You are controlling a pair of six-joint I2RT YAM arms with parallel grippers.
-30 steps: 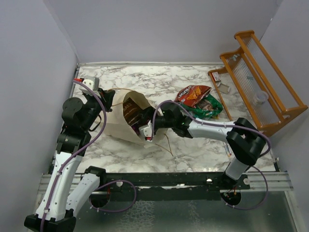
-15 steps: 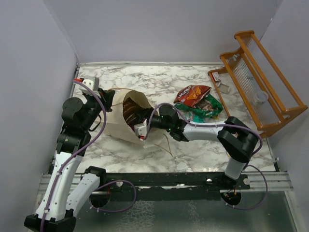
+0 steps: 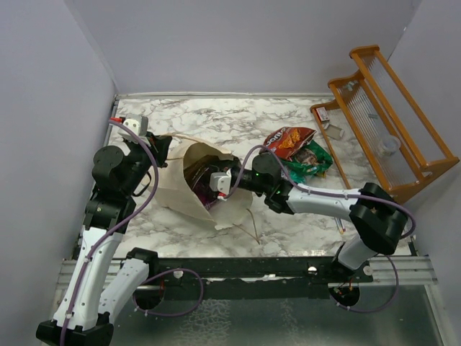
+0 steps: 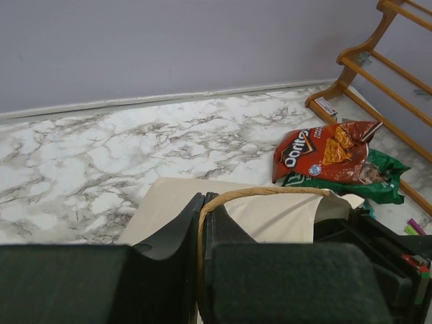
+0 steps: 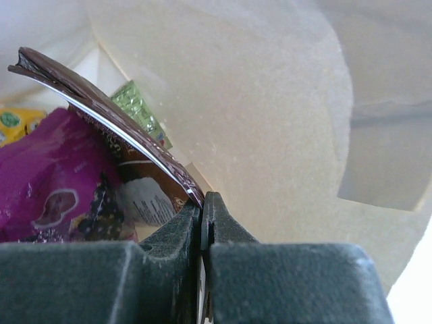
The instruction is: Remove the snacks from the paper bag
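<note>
Paper bag: we see the paper bag [image 3: 189, 189] lying on its side on the marble surface [image 3: 216, 115], left of the middle, with its mouth open toward the right.
Left pincer: the left pincer [image 4: 202, 202] is pressed together on the thin cord handle [image 4: 270, 192] at the rim of the bag; the cord runs out between its two fingers.
Right pincer: the right pincer [image 5: 202, 202] reaches into the mouth of the bag, and its fingers are clamped on the edge of the dark-brown packet [image 5: 135, 155].
Dark-brown packet: it is inside the bag and tilted, with its long edge rising away from the pincer.
Purple packet: we see the purple packet [image 5: 54, 169] inside the bag, touching the dark-brown packet on its lower side.
Other snacks inside: a green packet [image 5: 138, 108] shows behind the dark-brown one.
Snacks outside: the orange-red chip bag [image 3: 289, 140] lies on the surface to the right of the paper bag, partly over a green bag [image 3: 313, 160].
Wooden rack: the wooden rack [image 3: 389, 122] stands at the far right of the surface.
</note>
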